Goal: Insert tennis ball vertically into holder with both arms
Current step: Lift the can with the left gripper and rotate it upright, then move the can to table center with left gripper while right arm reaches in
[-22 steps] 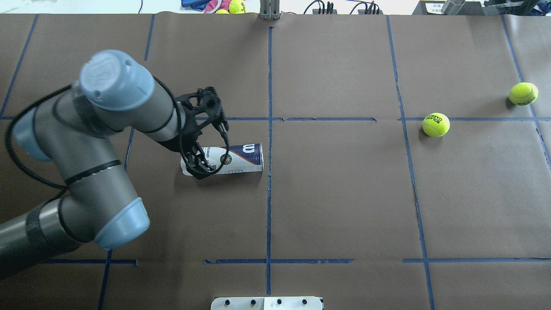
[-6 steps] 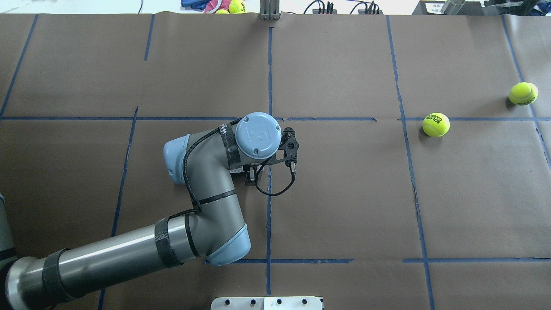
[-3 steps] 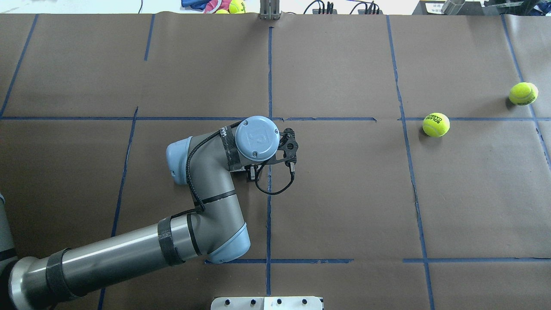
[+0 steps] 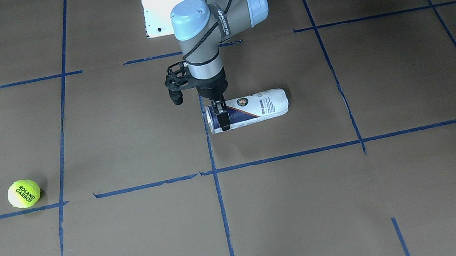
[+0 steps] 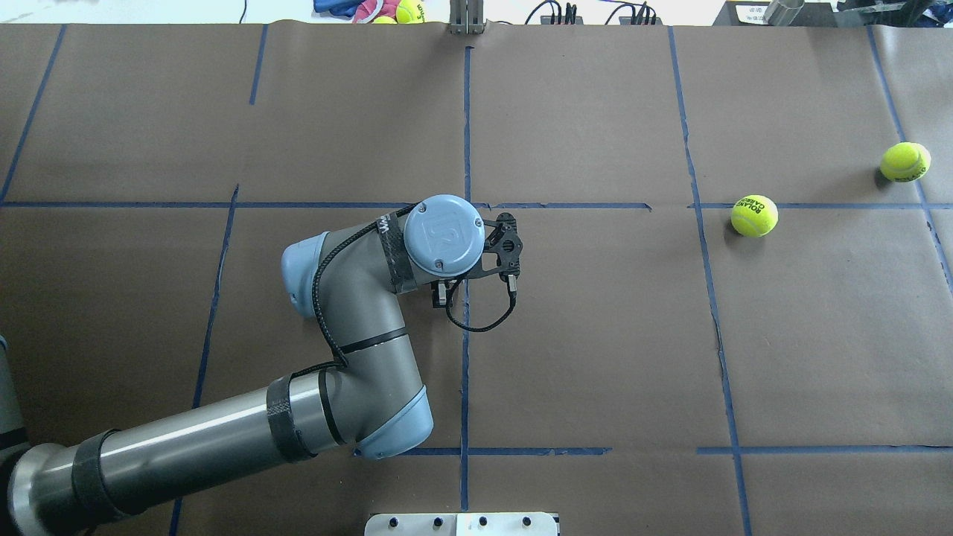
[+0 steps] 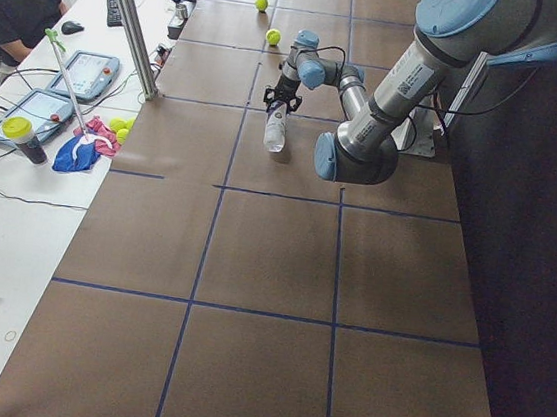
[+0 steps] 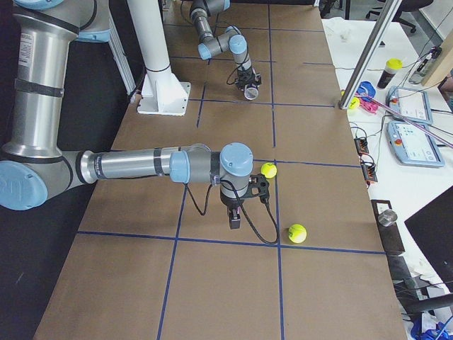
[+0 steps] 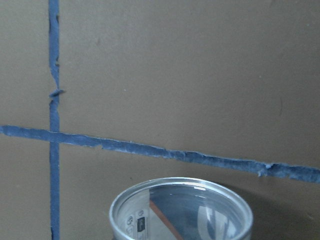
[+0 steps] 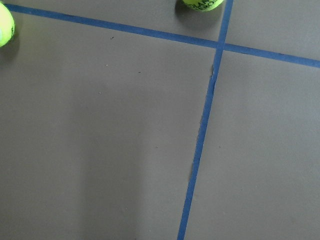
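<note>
— What is the floor of my work area?
— You have brown paper over the whole surface (image 5: pixel 595 335), and blue tape lines (image 5: pixel 465 134) cut it into big squares.
— And on my side?
— Your white bench (image 6: pixel 3 238) runs along that edge. Two tablets (image 6: pixel 84 74) lie on it, beside a slanting metal post (image 6: pixel 129 20).

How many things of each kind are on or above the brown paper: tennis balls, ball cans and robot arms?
Tennis balls: 2
Ball can: 1
Robot arms: 2
Total: 5
</note>
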Motion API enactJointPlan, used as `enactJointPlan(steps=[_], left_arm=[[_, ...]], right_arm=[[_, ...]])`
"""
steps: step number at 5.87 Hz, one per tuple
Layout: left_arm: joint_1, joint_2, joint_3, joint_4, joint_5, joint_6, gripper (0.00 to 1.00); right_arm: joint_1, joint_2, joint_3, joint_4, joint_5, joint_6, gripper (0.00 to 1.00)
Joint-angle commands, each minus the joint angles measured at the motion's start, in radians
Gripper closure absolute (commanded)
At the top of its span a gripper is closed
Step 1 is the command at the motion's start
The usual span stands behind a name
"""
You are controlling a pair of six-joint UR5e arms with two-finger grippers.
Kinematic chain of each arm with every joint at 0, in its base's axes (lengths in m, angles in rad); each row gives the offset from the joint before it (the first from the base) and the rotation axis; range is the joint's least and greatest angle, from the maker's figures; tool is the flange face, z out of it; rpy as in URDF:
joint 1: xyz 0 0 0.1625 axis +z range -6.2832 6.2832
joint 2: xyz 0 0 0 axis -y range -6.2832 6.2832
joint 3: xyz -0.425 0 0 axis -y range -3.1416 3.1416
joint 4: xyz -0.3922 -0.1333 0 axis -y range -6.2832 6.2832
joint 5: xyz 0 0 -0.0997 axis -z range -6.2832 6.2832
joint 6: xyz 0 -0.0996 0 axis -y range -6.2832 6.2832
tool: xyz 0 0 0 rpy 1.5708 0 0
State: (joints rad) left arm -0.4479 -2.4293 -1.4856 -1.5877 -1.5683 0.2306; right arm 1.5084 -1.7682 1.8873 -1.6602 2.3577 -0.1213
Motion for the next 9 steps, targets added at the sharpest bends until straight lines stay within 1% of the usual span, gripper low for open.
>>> enactJointPlan(steps=[1, 2, 3, 4, 5, 6, 7, 8, 9], left_arm=[[-0.026, 0.002, -0.091, -0.114, -0.001, -0.104, 0.29], [-0.044, 0.009, -0.090, -0.361, 0.001, -0.285, 0.29], [-0.069, 0.003, -0.093, -0.456, -0.001, -0.401, 0.28], [-0.072, 0.019, -0.088, -0.658, 0.017, -0.522, 0.28], [-0.071, 0.060, -0.084, -0.799, 0.090, -0.606, 0.28], [-0.061, 0.137, -0.076, -1.007, 0.137, -0.647, 0.28], [-0.023, 0.220, -0.046, -1.246, 0.230, -0.674, 0.28], [0.019, 0.222, 0.025, -1.384, 0.317, -0.674, 0.28], [0.065, 0.223, 0.092, -1.548, 0.453, -0.671, 0.26]], right_arm=[[-0.001, 0.007, 0.004, 0.003, 0.021, 0.002, 0.00], [-0.004, 0.030, 0.006, 0.016, 0.053, 0.000, 0.00], [-0.019, 0.044, 0.006, 0.055, 0.055, 0.002, 0.00], [-0.061, 0.065, 0.003, 0.138, 0.052, 0.020, 0.00], [-0.104, 0.100, 0.001, 0.154, 0.055, 0.108, 0.00], [-0.137, 0.139, -0.003, 0.160, 0.052, 0.171, 0.00], [-0.180, 0.204, -0.025, 0.161, 0.049, 0.178, 0.00], [-0.198, 0.242, -0.052, 0.161, 0.048, 0.180, 0.01], [-0.203, 0.280, -0.092, 0.161, 0.049, 0.183, 0.01]])
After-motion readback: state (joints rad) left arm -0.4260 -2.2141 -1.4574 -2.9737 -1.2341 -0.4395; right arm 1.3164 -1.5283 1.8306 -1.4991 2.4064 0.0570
